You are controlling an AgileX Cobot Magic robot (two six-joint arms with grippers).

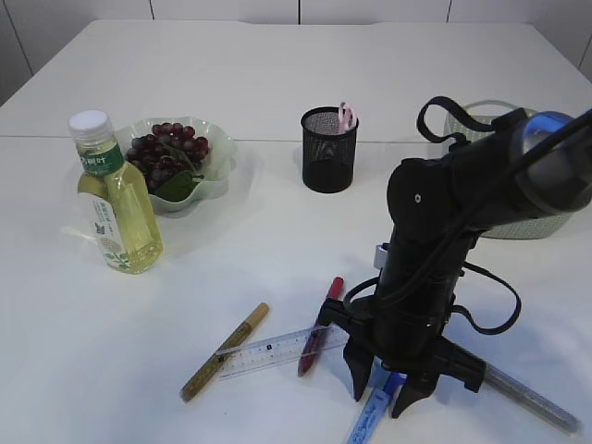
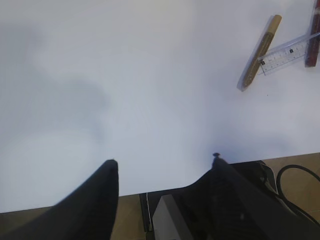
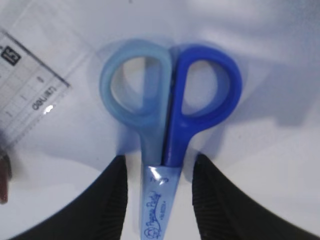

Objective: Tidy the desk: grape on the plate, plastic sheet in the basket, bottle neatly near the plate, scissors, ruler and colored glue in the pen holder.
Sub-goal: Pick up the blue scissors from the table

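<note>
The blue scissors (image 3: 167,125) lie flat on the white table, and my right gripper (image 3: 160,159) stands open astride their sheathed blade just below the handles, with gaps on both sides. In the exterior view this gripper (image 1: 380,400) points down at the scissors (image 1: 375,418) near the front edge. A clear ruler (image 1: 268,351), a gold glue pen (image 1: 225,351) and a red glue pen (image 1: 319,326) lie left of it. The bottle (image 1: 116,199) stands beside the green plate (image 1: 220,153) holding the grape (image 1: 171,153). My left gripper (image 2: 163,161) hangs open and empty over the table's edge. The plastic sheet is out of view.
A black mesh pen holder (image 1: 329,148) with a pink item stands at mid-table. The green basket (image 1: 462,125) sits back right, mostly behind my right arm. A silver glitter pen (image 1: 532,398) lies at the front right.
</note>
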